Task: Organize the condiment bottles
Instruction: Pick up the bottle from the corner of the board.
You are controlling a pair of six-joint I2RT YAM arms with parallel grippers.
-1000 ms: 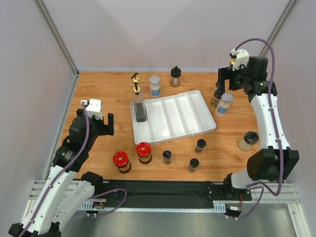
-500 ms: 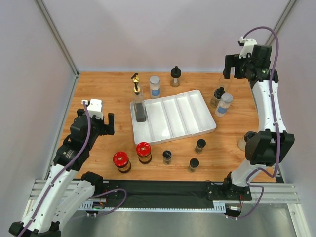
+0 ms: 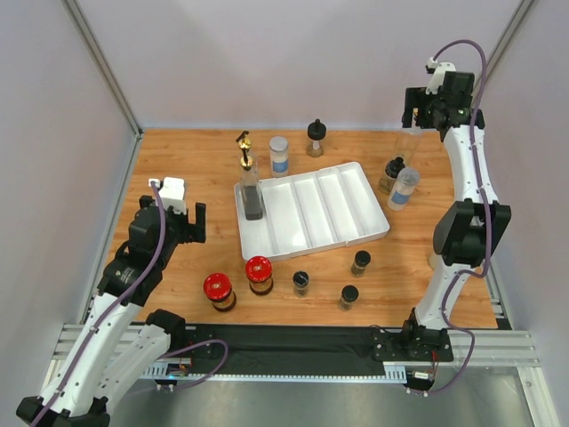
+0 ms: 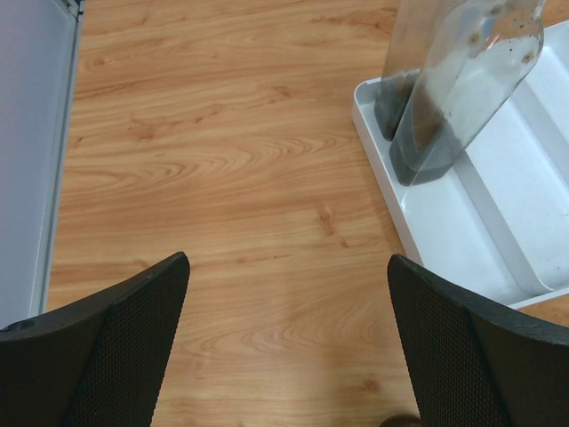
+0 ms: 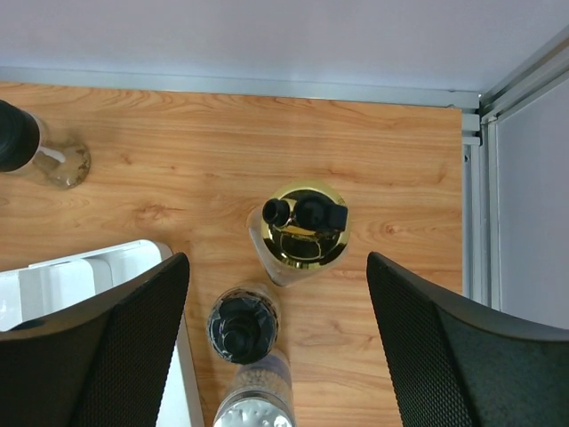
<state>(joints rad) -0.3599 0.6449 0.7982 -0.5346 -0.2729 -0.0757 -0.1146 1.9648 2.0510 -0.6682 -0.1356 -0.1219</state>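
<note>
My right gripper [image 3: 434, 100] is raised high at the back right, open and empty [image 5: 277, 263]. Directly below it stands a tall clear gold-spouted bottle [image 5: 305, 227] [image 3: 407, 142]. Nearer me are a black-capped jar [image 5: 242, 325] [image 3: 392, 173] and a white-lidded jar [image 5: 255, 405] [image 3: 403, 188]. Two more gold-spouted bottles stand in the leftmost slot of the white tray [image 3: 313, 212]. My left gripper [image 3: 190, 222] [image 4: 286, 262] is open and empty over bare wood, left of the tray. Two red-lidded jars [image 3: 218, 290] [image 3: 259, 273] stand near the front.
Three small black-capped spice jars [image 3: 301, 282] [image 3: 348, 295] [image 3: 361, 261] stand in front of the tray. A silver-lidded jar [image 3: 279, 153] and a black-capped bottle [image 3: 315, 137] [image 5: 18, 138] stand behind it. Grey walls close the back and sides.
My right gripper has sunk slightly and drawn back toward the rear wall, uncovering the clear gold-spouted bottle beneath it. The left arm has not moved.
</note>
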